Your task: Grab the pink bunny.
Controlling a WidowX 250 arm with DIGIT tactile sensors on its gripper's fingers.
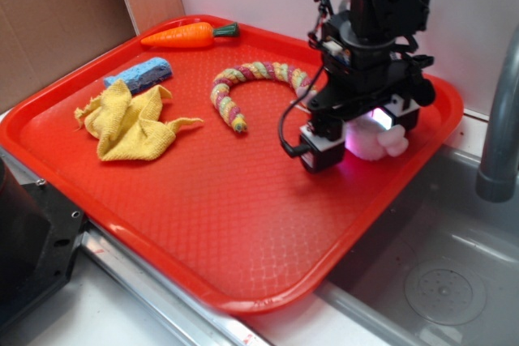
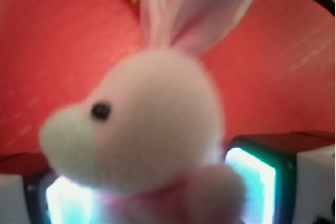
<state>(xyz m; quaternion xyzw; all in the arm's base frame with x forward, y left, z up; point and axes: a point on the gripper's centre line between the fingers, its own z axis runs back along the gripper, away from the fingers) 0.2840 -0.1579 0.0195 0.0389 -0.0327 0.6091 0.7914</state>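
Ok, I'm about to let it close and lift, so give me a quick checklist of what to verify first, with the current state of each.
1. Target is right: the pink bunny fills the wrist view, not the rope toy. Ok.
2. Gripper is down over the bunny on the tray. Ok.
3. Bunny sits between the fingers, one lit pad on each side. Ok.
4. Pads actually squeezing the plush: cannot tell.
5. Nothing else caught in the grip: rope toy, yellow cloth and carrot lie apart. Ok.
6. Bunny close to the tray's right rim; clearance there: cannot tell.
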